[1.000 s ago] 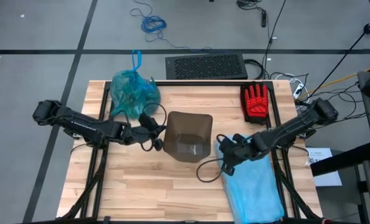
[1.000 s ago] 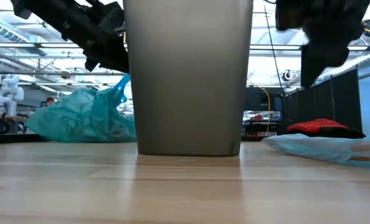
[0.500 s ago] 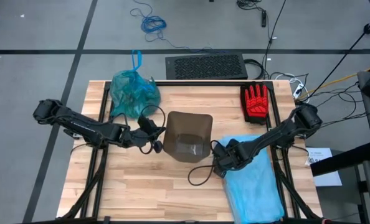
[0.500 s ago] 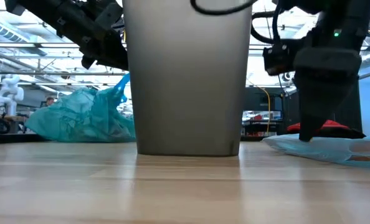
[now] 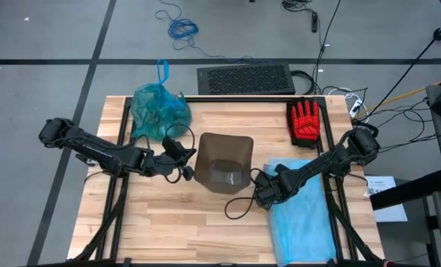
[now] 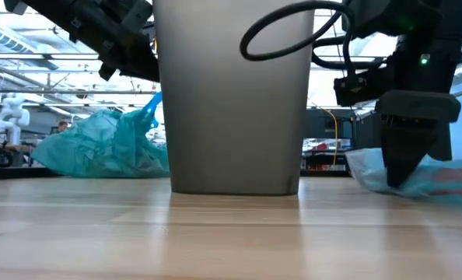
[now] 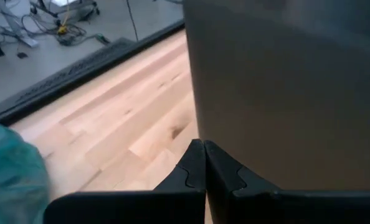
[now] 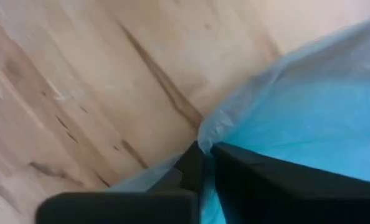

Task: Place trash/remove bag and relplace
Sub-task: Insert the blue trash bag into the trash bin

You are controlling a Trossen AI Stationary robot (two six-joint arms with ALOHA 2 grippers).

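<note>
Right gripper (image 8: 202, 163) now lower, jaws pinching pale blue bag (image 5: 304, 219); bin (image 5: 223, 162) unlined.

Grey bin (image 6: 235, 97) stands upright on the wood table (image 6: 215, 237), dead centre. Left of the bin: crumpled teal-green bag (image 6: 106, 148) on the table, left gripper (image 6: 130, 50) above it near the bin's upper wall. Right of the bin: right gripper (image 6: 402, 167) pointing down, tips pinching the pale blue bag (image 6: 441, 179).
</note>
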